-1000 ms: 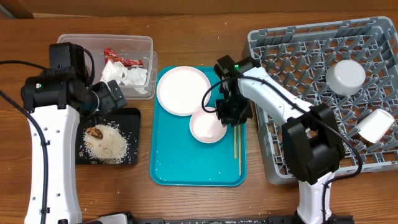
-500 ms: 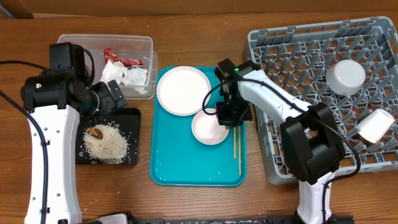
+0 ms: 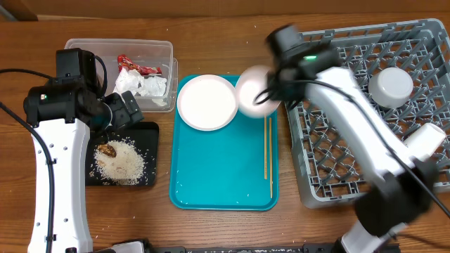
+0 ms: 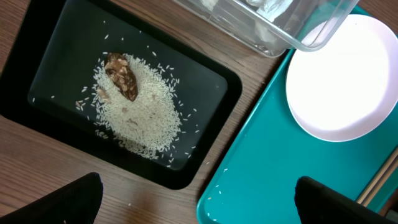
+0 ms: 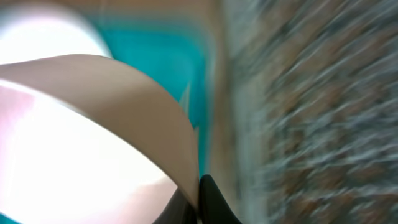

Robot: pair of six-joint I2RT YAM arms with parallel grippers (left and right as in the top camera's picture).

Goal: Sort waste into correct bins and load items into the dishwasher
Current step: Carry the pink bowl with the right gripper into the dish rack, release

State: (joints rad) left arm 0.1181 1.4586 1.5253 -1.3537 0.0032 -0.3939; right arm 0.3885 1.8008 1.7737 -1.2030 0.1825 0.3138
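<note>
Overhead view of a wooden counter. The right gripper, smeared by motion blur, is closed on the rim of a small pale bowl. The bowl hangs tilted in the air toward 12 o'clock, above the border between a flat teal tray at centre and a big square grey plastic dish rack at 3 o'clock. The right wrist view is also blurred: the bowl fills its left side, with a dark gripper tip against the rim. On the teal tray, a large round white-pink plate lies toward 11 o'clock, and two thin wooden chopsticks lie side by side along the right edge. Inside the rack are a second small pale bowl and a small white cup. At 10 o'clock, a clear plastic rectangular tub holds a shiny red crinkled wrapper and crumpled white paper napkins. Just below it, at 8 o'clock, a shallow black rectangular tray holds loose white rice grains and a small brown food scrap. The left gripper hangs over the black tray, spread wide and holding nothing.
</note>
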